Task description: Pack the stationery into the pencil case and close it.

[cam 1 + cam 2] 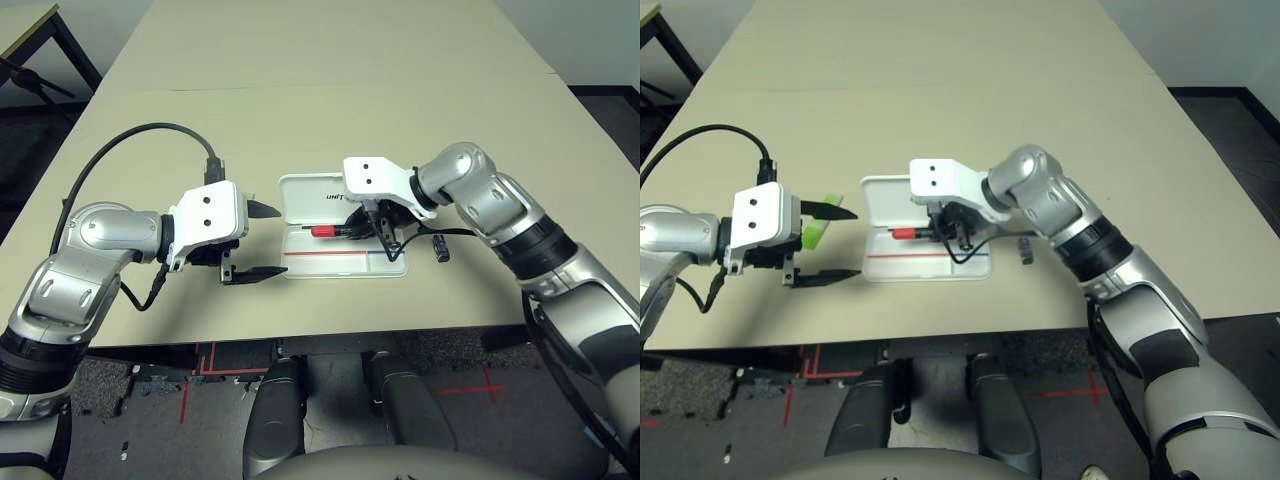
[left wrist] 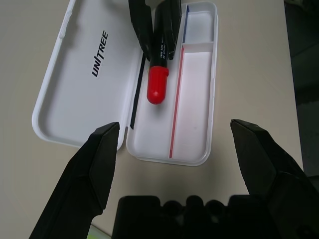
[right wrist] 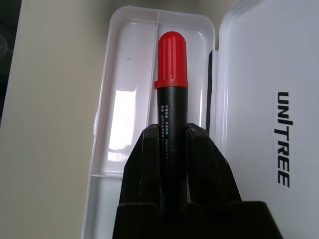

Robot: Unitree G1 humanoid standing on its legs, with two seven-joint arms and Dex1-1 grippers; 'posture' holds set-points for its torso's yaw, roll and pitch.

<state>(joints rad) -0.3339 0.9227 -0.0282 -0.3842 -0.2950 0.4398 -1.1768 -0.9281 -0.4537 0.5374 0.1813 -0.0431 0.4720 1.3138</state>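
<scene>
Right end effector (image 3: 172, 134) partly hides the gripped marker (image 3: 172, 107).

Beige tabletop (image 1: 320, 120), dark floor (image 1: 500, 430) with red tape lines (image 1: 183, 403), white wall (image 1: 585, 40)

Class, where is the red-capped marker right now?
The marker is gripped in the right pincer, over the long compartment beside the hinge of the open pencil case.

The jaws of the right gripper (image 3: 172, 128) partly hide the red marker (image 3: 172, 62)
</scene>
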